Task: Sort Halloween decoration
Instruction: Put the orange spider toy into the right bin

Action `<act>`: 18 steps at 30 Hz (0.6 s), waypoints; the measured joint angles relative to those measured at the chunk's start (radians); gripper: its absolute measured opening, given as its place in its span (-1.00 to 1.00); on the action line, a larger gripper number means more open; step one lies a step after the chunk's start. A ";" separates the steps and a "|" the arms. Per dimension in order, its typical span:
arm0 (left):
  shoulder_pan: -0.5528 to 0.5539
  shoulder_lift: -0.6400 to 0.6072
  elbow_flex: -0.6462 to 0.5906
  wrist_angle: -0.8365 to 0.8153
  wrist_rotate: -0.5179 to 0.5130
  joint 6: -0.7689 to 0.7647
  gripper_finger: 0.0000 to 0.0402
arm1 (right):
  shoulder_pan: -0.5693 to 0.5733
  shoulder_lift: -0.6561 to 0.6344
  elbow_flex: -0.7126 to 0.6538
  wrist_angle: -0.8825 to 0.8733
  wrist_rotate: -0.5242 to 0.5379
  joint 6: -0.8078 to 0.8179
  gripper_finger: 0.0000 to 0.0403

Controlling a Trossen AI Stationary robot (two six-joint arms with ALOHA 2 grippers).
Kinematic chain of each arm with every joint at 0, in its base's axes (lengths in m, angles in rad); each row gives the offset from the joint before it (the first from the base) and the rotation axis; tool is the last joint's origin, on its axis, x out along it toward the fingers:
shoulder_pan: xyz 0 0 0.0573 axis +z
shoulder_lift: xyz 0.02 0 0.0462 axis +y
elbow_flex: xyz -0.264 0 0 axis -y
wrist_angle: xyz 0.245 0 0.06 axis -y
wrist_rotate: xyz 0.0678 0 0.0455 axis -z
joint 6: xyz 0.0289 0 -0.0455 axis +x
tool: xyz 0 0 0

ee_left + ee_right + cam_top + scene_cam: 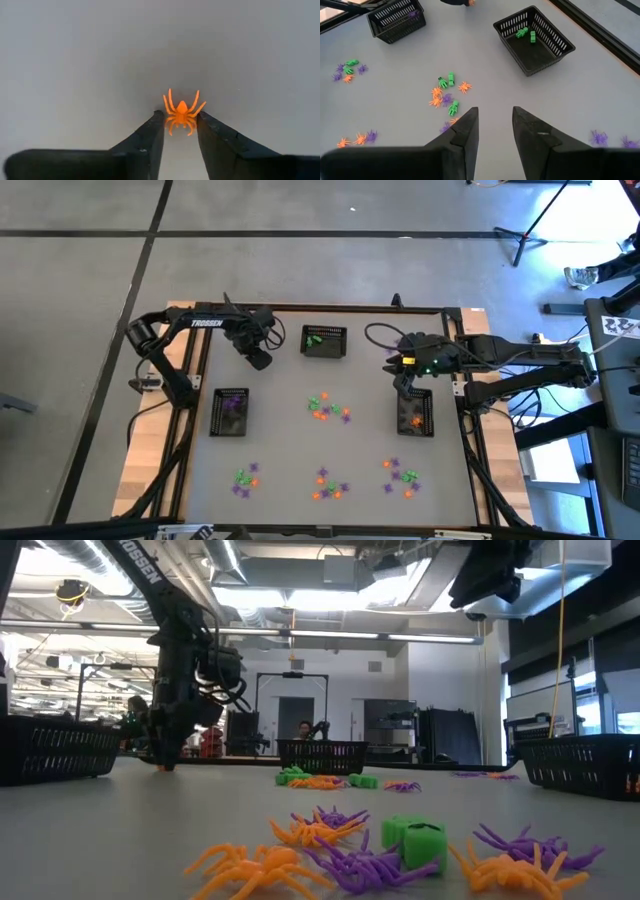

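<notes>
While the left fingers point(181, 122) sit low on the desk point(75, 60), these lines give the scene.

Left fingers: set on either side of an orange spider point(182, 111), tips touching or nearly touching its legs; whether they have clenched on it, I cannot tell.
Orange spider: flat on the desk between the left fingertips, body pointing away from them, front legs reaching past the tips.
Left arm: in the high view its fingers point(259, 358) are at the desk's far left part, between the purple basket point(231, 412) and the green basket point(325, 340).
Right fingers: point(495, 125) parted with nothing between them, held above the desk.
Right arm: in the high view its fingers point(404, 383) hang over open desk just beyond the far end of the orange basket point(416, 412).
Green basket: ahead of the right fingers and well apart from them, with a few green pieces point(526, 34) inside.
Purple basket: farther off from the right fingers, a purple piece inside.
Loose decorations: a mixed cluster point(446, 94) of orange, green and purple just ahead of the right fingers; three more clusters point(328, 485) along the desk's near edge.
Low view: orange and purple spiders and a green piece point(415, 838) close to the camera.
</notes>
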 joint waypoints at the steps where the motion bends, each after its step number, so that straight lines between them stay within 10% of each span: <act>1: 0.000 0.000 0.000 0.000 0.001 0.000 -0.52 | 0.000 0.000 0.000 0.004 0.000 0.000 -0.42; 18: 0.001 -0.185 -0.003 -0.013 0.168 -0.103 -0.99 | 0.000 0.000 0.000 0.015 0.000 -0.002 -0.42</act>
